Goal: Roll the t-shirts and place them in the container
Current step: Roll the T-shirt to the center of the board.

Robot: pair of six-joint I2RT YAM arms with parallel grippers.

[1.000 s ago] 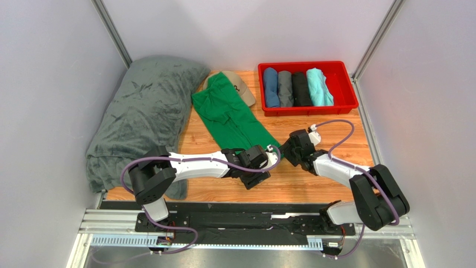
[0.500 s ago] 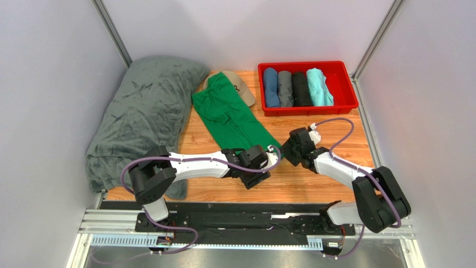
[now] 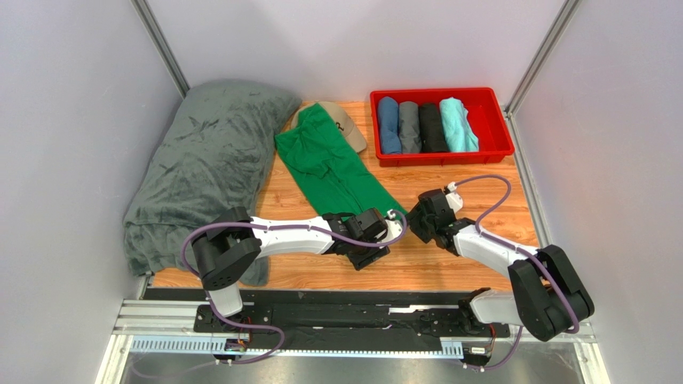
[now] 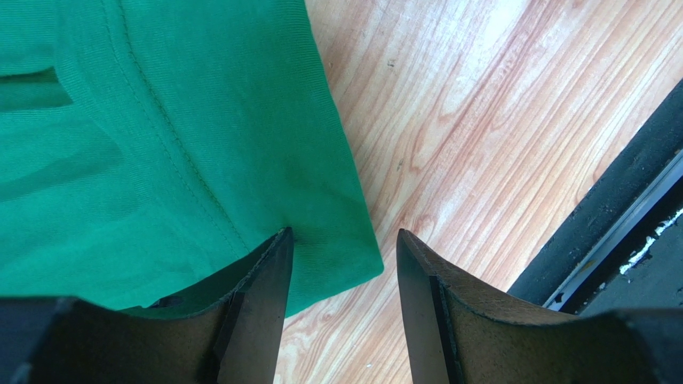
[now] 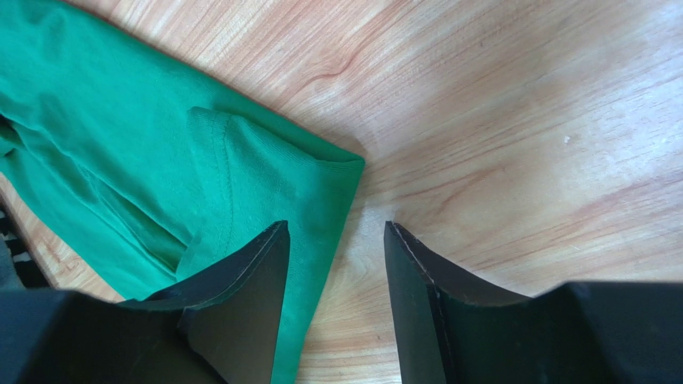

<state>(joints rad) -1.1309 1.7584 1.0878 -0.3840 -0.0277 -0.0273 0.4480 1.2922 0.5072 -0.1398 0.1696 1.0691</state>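
Shirts on a wooden table [image 3: 425, 264], with two grippers at the near end of the green one.
One dark-grey pillow [image 3: 200, 160] fills the left of the top view. One tan cap [image 3: 349, 128] at upper centre is overlapped by one green t-shirt [image 3: 329, 164], a long folded strip running down to centre. Four rolled shirts [image 3: 389, 126] lie side by side in one red bin [image 3: 445, 158] at upper right. The left gripper [image 4: 345, 240] has its jaws apart, straddling the strip's corner and clamping nothing. The right gripper [image 5: 337, 232] is likewise apart, one finger over cloth and the other over bare wood.
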